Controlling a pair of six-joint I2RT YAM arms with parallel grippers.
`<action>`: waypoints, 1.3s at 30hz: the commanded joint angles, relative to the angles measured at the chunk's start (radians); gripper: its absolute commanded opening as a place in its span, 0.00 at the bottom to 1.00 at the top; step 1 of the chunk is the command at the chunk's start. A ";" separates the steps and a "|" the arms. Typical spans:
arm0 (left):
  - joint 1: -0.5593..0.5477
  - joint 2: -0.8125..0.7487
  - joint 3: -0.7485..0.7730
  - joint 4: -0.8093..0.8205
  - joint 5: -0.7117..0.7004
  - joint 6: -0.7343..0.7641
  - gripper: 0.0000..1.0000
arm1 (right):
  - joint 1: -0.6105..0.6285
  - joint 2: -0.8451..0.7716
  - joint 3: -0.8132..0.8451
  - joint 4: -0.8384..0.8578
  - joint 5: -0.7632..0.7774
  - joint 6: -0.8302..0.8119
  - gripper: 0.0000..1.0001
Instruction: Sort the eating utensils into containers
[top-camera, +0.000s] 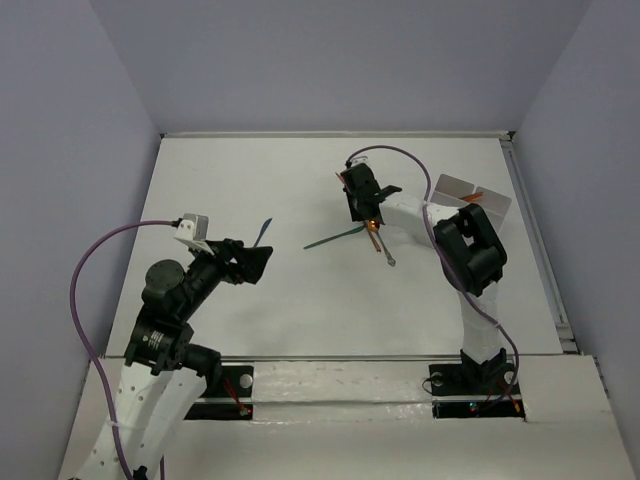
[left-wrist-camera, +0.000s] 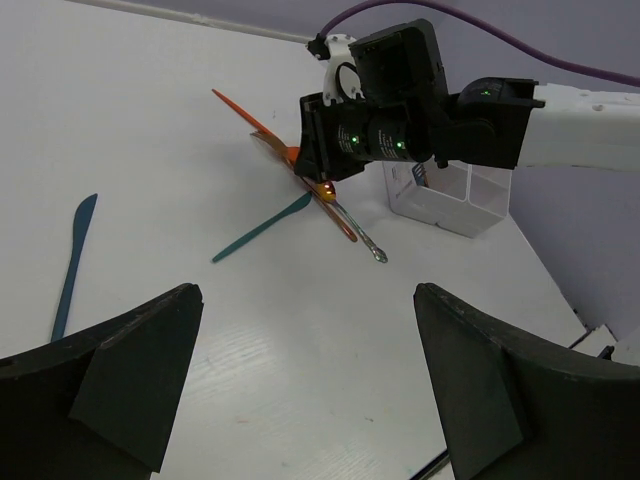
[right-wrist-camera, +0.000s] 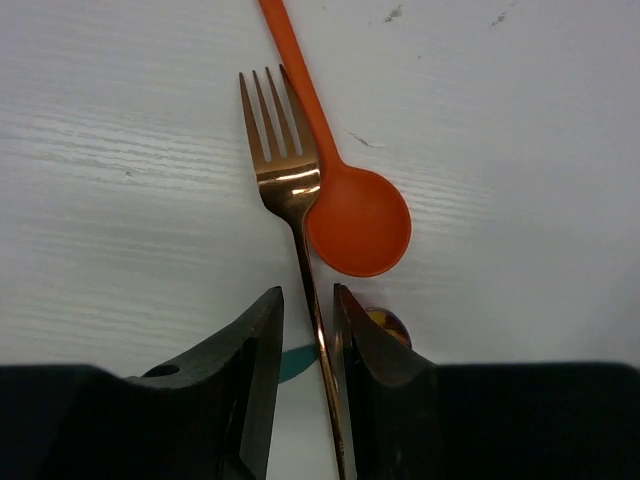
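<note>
My right gripper (top-camera: 367, 214) hangs over a small pile of utensils mid-table. In the right wrist view its jaws (right-wrist-camera: 308, 296) stand narrowly open astride the handle of a copper fork (right-wrist-camera: 283, 160), with table showing on one side of the handle. An orange spoon (right-wrist-camera: 357, 222) lies against the fork's tines. A teal utensil (top-camera: 335, 240) pokes out leftward, and a bit of it shows under the jaws (right-wrist-camera: 296, 360). A second teal knife (top-camera: 263, 232) lies just beyond my left gripper (top-camera: 257, 262), which is open and empty (left-wrist-camera: 308, 292). The translucent tray (top-camera: 470, 198) stands at the right.
An orange piece (top-camera: 474, 195) shows in the tray. A round brown utensil bowl (right-wrist-camera: 388, 323) peeks from behind my right finger. A raised rail (top-camera: 535, 240) runs along the table's right edge. The purple cable (top-camera: 100, 250) loops left of the left arm.
</note>
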 joint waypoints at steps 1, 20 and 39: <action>0.005 -0.001 0.024 0.056 0.019 0.006 0.99 | -0.009 0.015 0.044 -0.011 -0.017 0.003 0.31; -0.004 0.000 0.024 0.056 0.017 0.008 0.99 | -0.027 0.142 0.172 -0.036 -0.046 -0.005 0.17; -0.004 -0.009 0.024 0.056 0.012 0.006 0.99 | -0.027 -0.509 -0.331 0.486 -0.146 -0.005 0.07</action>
